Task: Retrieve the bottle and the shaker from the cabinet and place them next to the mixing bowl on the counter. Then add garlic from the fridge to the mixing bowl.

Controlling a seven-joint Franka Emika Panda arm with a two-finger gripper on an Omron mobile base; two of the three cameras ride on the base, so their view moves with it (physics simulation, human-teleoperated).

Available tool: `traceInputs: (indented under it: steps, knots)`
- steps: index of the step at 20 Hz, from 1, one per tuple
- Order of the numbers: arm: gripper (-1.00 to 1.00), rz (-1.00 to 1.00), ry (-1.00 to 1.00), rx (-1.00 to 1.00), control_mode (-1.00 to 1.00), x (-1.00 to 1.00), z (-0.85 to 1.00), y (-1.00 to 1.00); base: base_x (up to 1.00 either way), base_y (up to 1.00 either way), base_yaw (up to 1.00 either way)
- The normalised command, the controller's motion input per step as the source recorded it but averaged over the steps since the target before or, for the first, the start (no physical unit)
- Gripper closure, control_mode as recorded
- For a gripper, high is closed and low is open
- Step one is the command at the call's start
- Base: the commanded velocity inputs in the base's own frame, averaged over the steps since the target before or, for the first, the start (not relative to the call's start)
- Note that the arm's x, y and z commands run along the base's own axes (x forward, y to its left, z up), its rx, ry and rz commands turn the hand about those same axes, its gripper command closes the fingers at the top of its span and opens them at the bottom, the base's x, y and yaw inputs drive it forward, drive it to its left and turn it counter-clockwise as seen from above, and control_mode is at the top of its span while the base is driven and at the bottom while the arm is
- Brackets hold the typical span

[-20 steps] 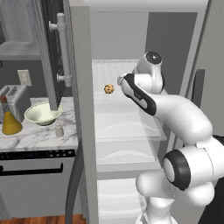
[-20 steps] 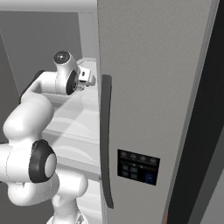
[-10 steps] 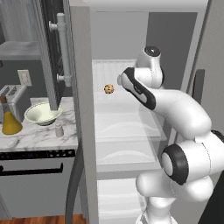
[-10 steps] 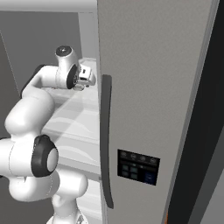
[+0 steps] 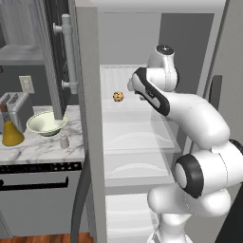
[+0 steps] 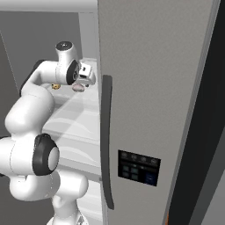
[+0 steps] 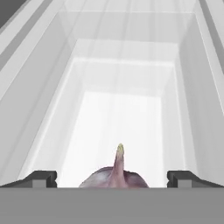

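Clearly, the gripper (image 7: 112, 179) is spread to its full width and nothing is held in it; in the hand view the two dark fingertips (image 7: 40, 178) are seen well apart at either side, and the garlic (image 7: 114, 177) is framed between them, its pointed stem upward, on the white shelf (image 7: 127, 118) of the fridge (image 6: 149, 88). Whether the pads are already level with the bulb's widest part cannot be told, since only its upper part is seen.

From the right base view the hand is seen poised just over the garlic (image 6: 79, 87), close beside the edge of the fridge door. From the left base view a cookie (image 5: 118, 97) is seen on the same shelf, apart from the hand, and it must not be mistaken for the target.

Several failures are judged possible. If the jaws are shut too high, only the thin stem would be pinched and the bulb could be dropped. If they are shut off-centre, the rounded bulb could be squeezed out sideways and rolled deeper along the smooth shelf. If the hand is lowered too far, the fingertips could be driven into the shelf. On withdrawal, the wrist could be knocked against the door edge.

Outside, on the counter (image 5: 42, 149), the bottle (image 5: 10, 133) and the shaker (image 5: 63, 140) are already set beside the mixing bowl (image 5: 46, 123).
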Motion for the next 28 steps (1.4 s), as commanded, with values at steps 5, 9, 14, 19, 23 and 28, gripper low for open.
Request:
traceInputs:
  steps: [5, 9, 14, 19, 23, 28]
  knots:
    - [-1.00, 0.00, 0.00, 0.00, -1.00, -0.17, 0.00, 0.00, 0.00, 0.00, 0.00]
    - [-1.00, 0.00, 0.00, 0.00, -1.00, -0.12, -0.03, 0.00, 0.00, 0.00, 0.00]
    - [-1.00, 0.00, 0.00, 0.00, -1.00, 0.00, -0.09, 0.00, 0.00, 0.00, 0.00]
    - [-1.00, 0.00, 0.00, 0.00, -1.00, 0.02, -0.05, 0.00, 0.00, 0.00, 0.00]
    - [-1.00, 0.00, 0.01, 0.00, -1.00, 0.00, -0.01, 0.00, 0.00, 0.00, 0.00]
    - [1.00, 0.00, 0.00, 0.00, -1.00, 0.00, -0.06, 0.00, 0.00, 0.00, 0.00]
